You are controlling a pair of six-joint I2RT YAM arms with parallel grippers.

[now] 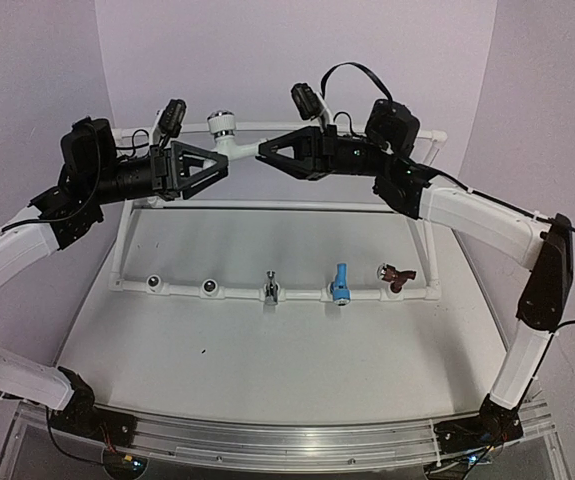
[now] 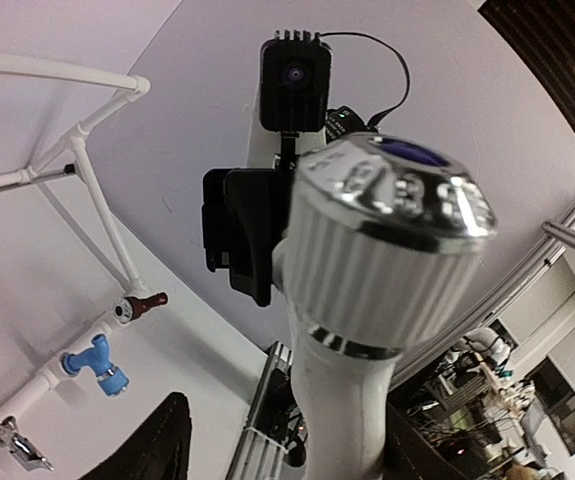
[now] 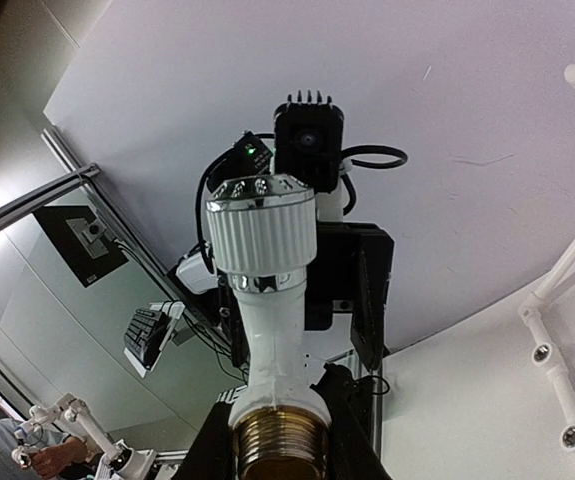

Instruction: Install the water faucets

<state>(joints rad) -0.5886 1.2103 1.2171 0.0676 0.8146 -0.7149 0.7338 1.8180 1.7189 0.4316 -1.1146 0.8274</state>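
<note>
A big white faucet (image 2: 342,400) fills the middle down to 6 o'clock. Its ribbed knob has a blue top near 1 o'clock. A black camera (image 2: 295,75) sits at 12 o'clock. The white pipe frame (image 2: 87,160) at 9 o'clock holds a brown faucet (image 2: 147,302), a blue faucet (image 2: 97,365) and a shiny faucet (image 2: 15,445) near 8 o'clock. The left gripper (image 2: 289,425) shows one dark finger (image 2: 162,440) at 7 o'clock, apart from the white faucet.

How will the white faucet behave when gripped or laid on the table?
Probably rigid: the white faucet looks like moulded plastic. It is likely heavier toward its brass threaded end. The ribbed knob should resist slipping, but the round body may roll if laid down.
</note>
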